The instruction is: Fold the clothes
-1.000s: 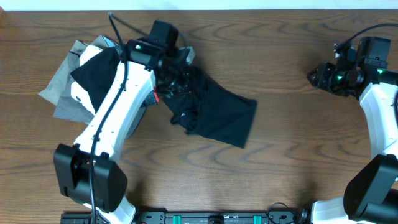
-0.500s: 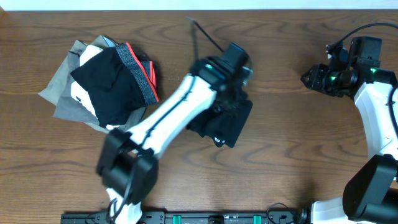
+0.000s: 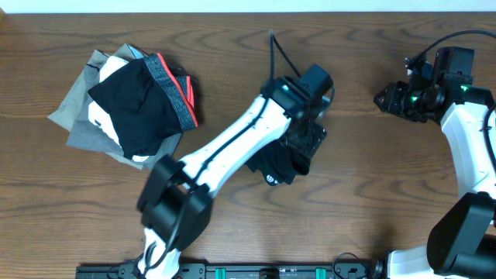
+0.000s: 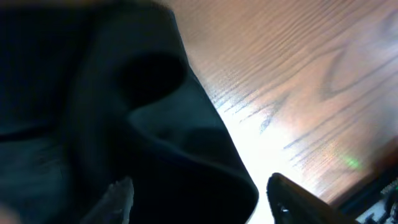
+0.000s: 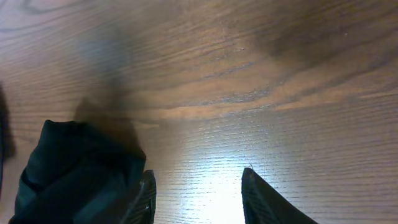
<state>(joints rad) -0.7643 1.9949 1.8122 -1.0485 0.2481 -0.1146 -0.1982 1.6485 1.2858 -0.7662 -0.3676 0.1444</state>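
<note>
Bunched under the wide-spread left gripper [image 4: 200,186], the black shirt [image 3: 280,169] looks limp and light, best pinched at the fold edge between its fingers.

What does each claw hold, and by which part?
Nothing. The left claw stands open over the crumpled black fabric shirt; the right claw is open and empty.

Left arm [image 3: 232,147] extends forward, left fingers [image 4: 121,196] spread; right fingers [image 5: 258,199] spread too.
</note>
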